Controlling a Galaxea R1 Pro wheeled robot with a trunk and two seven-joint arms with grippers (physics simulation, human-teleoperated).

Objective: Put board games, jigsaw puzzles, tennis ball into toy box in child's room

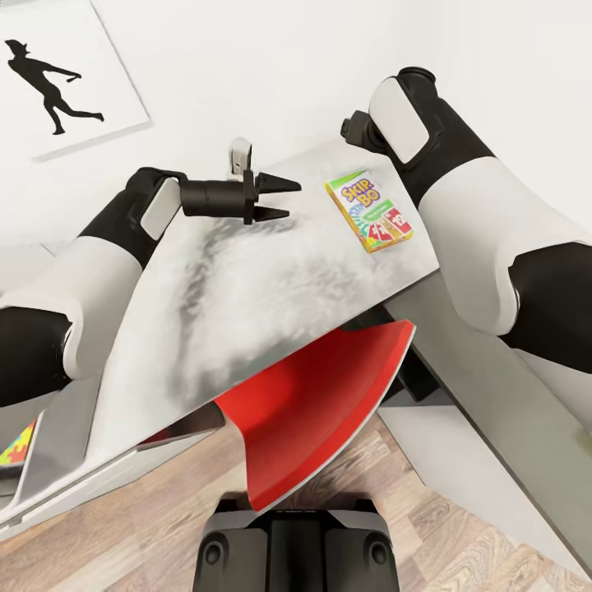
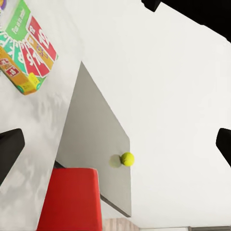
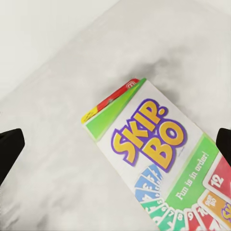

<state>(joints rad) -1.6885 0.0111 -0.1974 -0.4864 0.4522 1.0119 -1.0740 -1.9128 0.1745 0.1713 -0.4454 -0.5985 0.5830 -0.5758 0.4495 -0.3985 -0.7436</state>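
One board game (image 3: 159, 159) reads "SKIP-BO" and "Fun is in order!"

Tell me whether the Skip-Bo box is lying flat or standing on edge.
Lying flat. The Skip-Bo box rests face up on the table, its printed front partly cut off in the right wrist view, with no gripper touching it.

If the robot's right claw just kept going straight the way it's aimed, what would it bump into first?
Most likely the Skip-Bo box: in the right wrist view it lies on the pale surface straight ahead between the open fingers. How far off it is can't be judged.
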